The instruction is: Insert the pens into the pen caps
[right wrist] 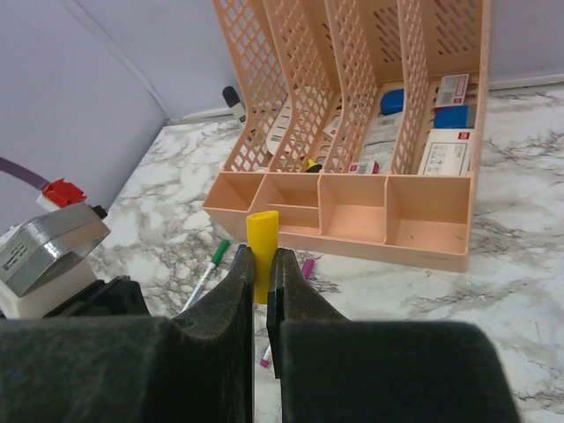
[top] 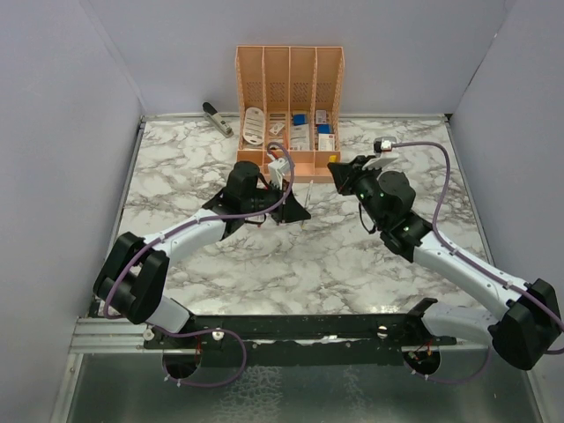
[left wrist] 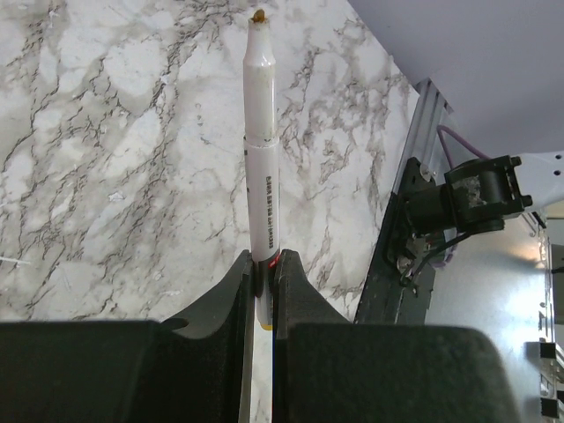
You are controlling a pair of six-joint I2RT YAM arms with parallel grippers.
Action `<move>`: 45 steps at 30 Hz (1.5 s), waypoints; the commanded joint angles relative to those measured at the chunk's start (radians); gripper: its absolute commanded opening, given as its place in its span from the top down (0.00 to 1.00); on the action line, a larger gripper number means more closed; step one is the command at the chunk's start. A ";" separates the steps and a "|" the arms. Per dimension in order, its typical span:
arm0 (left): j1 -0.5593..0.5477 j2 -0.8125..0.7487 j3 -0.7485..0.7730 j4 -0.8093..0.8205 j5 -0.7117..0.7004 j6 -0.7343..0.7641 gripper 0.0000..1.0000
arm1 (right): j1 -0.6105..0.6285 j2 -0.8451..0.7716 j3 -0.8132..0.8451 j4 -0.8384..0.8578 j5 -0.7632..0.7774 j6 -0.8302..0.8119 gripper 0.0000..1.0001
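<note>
Marble-veined bench (top: 300, 264), peach lattice organizer (right wrist: 423, 247) behind. My left jaws pinch a smooth white pen (left wrist: 262, 176) by its tail, amber nib outward, over the bench; my right jaws pinch the stubby yellow cap (right wrist: 262, 242) near the organizer. Next, I judge: face cap mouth to nib, align axes, push straight.

White arm links (top: 189, 231), black joints (top: 132, 278), purple cables (top: 448, 176), matte black fingers (left wrist: 225, 304)
</note>
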 commanded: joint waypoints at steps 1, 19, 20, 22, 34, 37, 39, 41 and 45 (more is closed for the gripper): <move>-0.010 -0.015 0.059 0.068 0.047 -0.028 1.00 | -0.001 -0.038 -0.040 0.134 -0.094 0.046 0.99; -0.046 0.000 0.092 0.072 0.053 -0.037 1.00 | 0.000 -0.052 -0.155 0.388 -0.183 0.073 0.99; -0.047 0.002 0.093 0.072 0.052 -0.037 1.00 | 0.000 -0.048 -0.152 0.387 -0.186 0.069 0.99; -0.049 0.003 0.094 0.072 0.050 -0.037 1.00 | 0.000 -0.042 -0.151 0.393 -0.194 0.063 0.99; -0.057 -0.005 0.097 0.073 0.043 -0.036 1.00 | 0.000 -0.036 -0.162 0.393 -0.180 0.015 0.99; -0.058 -0.007 0.098 0.074 0.042 -0.036 1.00 | 0.000 -0.026 -0.161 0.399 -0.181 0.003 0.99; -0.058 -0.009 0.099 0.073 0.043 -0.036 1.00 | -0.001 -0.020 -0.164 0.405 -0.180 0.000 0.99; -0.058 -0.010 0.098 0.074 0.042 -0.036 1.00 | 0.001 -0.012 -0.160 0.407 -0.181 -0.004 0.99; -0.058 -0.014 0.098 0.073 0.040 -0.034 1.00 | 0.000 0.002 -0.158 0.408 -0.182 -0.014 0.99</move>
